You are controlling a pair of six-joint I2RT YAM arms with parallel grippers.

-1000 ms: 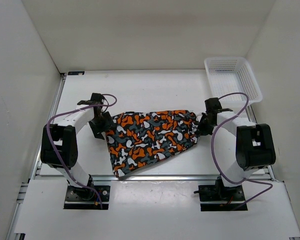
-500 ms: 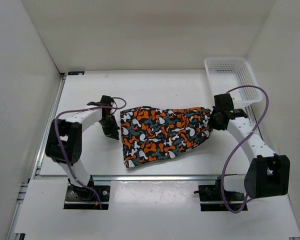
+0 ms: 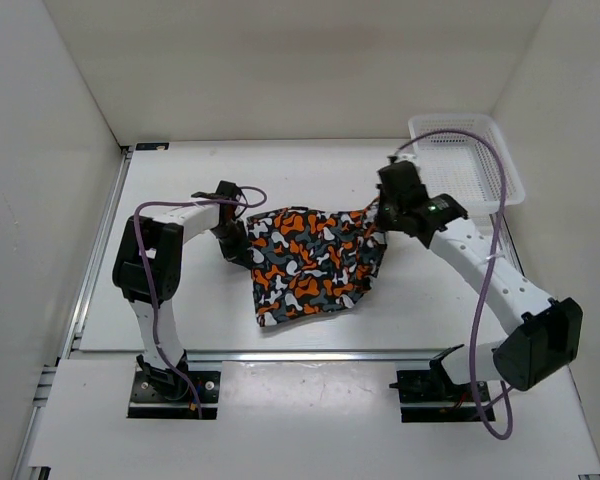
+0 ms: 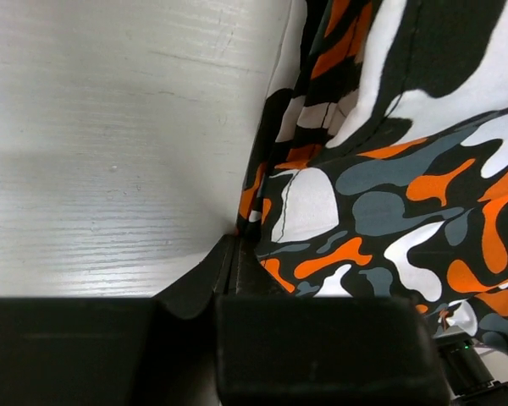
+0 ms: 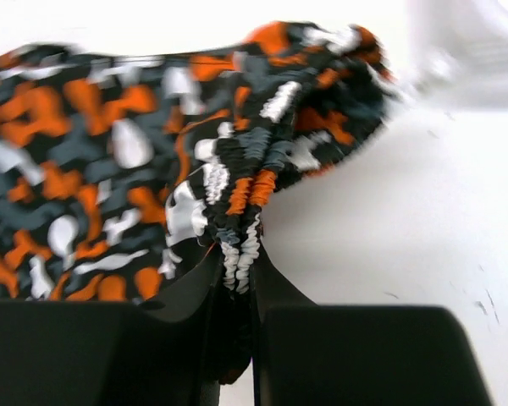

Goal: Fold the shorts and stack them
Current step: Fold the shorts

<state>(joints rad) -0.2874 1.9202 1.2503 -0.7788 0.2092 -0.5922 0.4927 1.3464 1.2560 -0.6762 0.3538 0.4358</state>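
Observation:
The shorts [image 3: 310, 262], in an orange, black, grey and white blotch print, lie bunched in the middle of the table. Their right end is lifted. My right gripper [image 3: 383, 216] is shut on the gathered elastic waistband [image 5: 241, 245], which sticks up between its fingers [image 5: 275, 292]. At the shorts' left edge sits my left gripper [image 3: 242, 248]. In the left wrist view its jaws are pressed together with the fabric edge [image 4: 275, 211] caught at their tip [image 4: 234, 245]. The cloth [image 4: 406, 186] spreads away to the right of that gripper.
A white mesh basket [image 3: 467, 158] stands at the back right corner, just behind the right arm, and shows blurred in the right wrist view [image 5: 478, 51]. White walls close the table on three sides. A metal rail [image 3: 310, 353] runs along the near edge.
My left gripper has shut on the shorts' left edge and slid right. The right arm has swung left and back with the waistband, drawing the shorts narrower and more bunched.

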